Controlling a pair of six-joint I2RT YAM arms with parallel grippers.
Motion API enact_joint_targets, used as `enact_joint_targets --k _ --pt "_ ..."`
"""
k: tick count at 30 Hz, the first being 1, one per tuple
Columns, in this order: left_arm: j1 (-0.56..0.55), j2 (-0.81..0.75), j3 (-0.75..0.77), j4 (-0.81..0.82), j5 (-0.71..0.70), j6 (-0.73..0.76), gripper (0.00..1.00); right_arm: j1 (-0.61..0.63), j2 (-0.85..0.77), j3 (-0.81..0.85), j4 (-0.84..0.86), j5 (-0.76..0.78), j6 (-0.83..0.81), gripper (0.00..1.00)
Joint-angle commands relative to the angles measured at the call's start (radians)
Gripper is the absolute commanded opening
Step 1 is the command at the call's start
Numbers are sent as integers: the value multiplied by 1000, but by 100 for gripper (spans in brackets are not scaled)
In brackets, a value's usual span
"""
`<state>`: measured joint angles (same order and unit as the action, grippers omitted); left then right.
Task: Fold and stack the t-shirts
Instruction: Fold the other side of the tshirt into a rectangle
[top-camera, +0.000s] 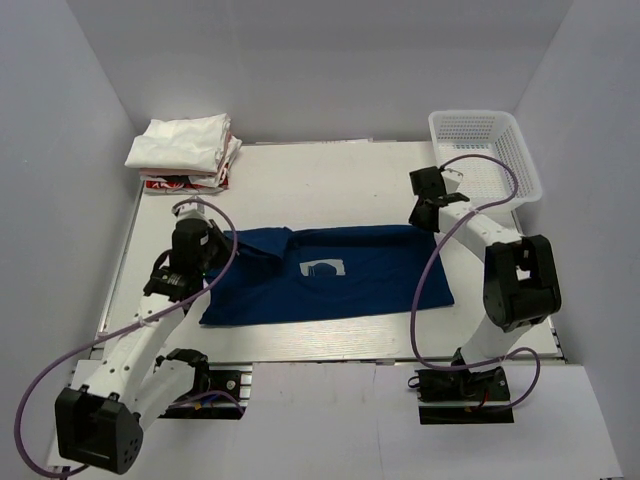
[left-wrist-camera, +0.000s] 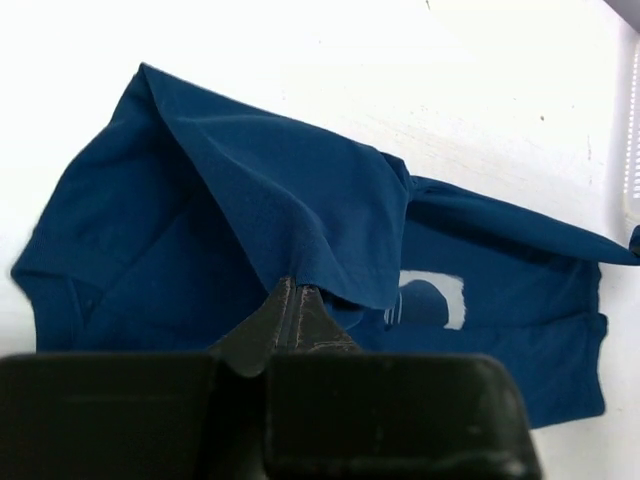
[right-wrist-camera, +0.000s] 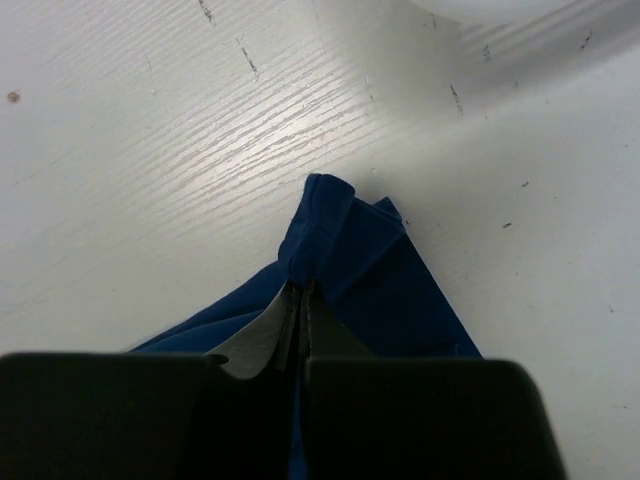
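You're holding navy t-shirt (top-camera: 330, 275) on table (top-camera: 330, 185) with 2 grippers: left gripper (left-wrist-camera: 297, 292) clamping raised fold at its left end, right gripper (right-wrist-camera: 300, 292) clamping bunched corner at right end. Stack of folded white t-shirts (top-camera: 182, 145) sitting at far-left corner.

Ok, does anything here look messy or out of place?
Nothing spilled or damaged. The navy t-shirt lies rumpled at its left end, where the left gripper pinches a raised fold; the right gripper pinches its far right corner. The folded stack is slightly uneven, a red-printed shirt poking out below.
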<state>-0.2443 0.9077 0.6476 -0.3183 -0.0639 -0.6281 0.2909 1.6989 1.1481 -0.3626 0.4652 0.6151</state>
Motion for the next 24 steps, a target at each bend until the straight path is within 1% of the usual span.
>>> enact_joint_targets --k 1,6,10,11,15,19,21,23,24 --pt "-1 -64 21 -123 -11 -61 0 -1 -74 -28 24 -2 -26 0" --pt "-1 -133 53 -244 -45 -94 0 2 -133 -59 17 -7 -32 0" --pt "-1 -179 34 -352 -45 -151 0 2 -168 -96 19 -28 -34 0" --pt "-1 -197 23 -382 -10 -160 0 1 -177 -105 17 -39 -35 0" --pt "-1 -239 -15 -449 47 -208 0 -1 -205 -148 33 -45 -34 0" --pt "-1 -230 -68 -505 127 -266 0 1 -228 -217 47 -56 -15 0" --pt "-1 -207 -80 -580 115 -298 0 -1 -229 -252 79 -56 -17 0" --pt "-1 -139 -80 -597 124 -314 0 -6 -228 -283 86 -50 -14 0" --pt "-1 -107 -63 -619 124 -314 5 -3 -226 -286 80 -46 -6 0"
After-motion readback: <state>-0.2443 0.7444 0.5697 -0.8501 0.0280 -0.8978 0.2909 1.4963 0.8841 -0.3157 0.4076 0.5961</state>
